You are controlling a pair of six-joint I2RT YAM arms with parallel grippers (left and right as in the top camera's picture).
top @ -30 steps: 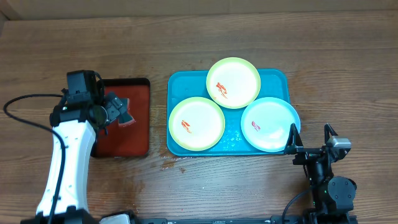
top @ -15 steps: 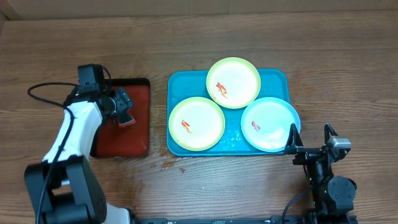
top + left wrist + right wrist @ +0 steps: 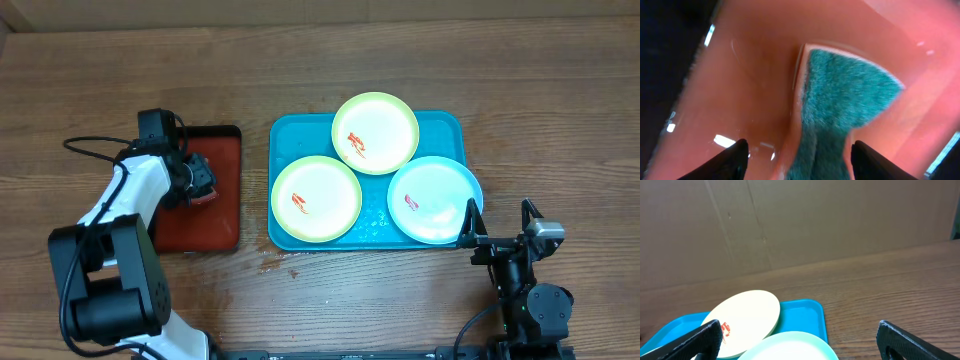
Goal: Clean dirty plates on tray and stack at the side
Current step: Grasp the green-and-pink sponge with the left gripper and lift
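Note:
Three plates lie on the turquoise tray point(image 3: 445, 128): a yellow-green one point(image 3: 375, 132) at the back, another yellow-green one point(image 3: 316, 199) at front left and a pale blue-white one point(image 3: 434, 200) at front right. Each bears a red-orange smear. My left gripper point(image 3: 200, 178) point(image 3: 802, 162) is low over the small red tray point(image 3: 215, 215). Its open jaws straddle a teal sponge point(image 3: 840, 100) with a gap on each side. My right gripper point(image 3: 498, 222) point(image 3: 802, 345) rests open just right of the turquoise tray, facing the pale plate point(image 3: 790, 347) and the back plate point(image 3: 745, 315).
The red tray with its black rim sits left of the turquoise tray point(image 3: 802, 311) on the wooden table. A wet patch point(image 3: 280, 262) marks the wood in front of the turquoise tray. Cardboard walls the far side.
My left arm has moved slightly right over the red tray and come down over the sponge, and its jaws have narrowed. The right arm and the plates have not moved.

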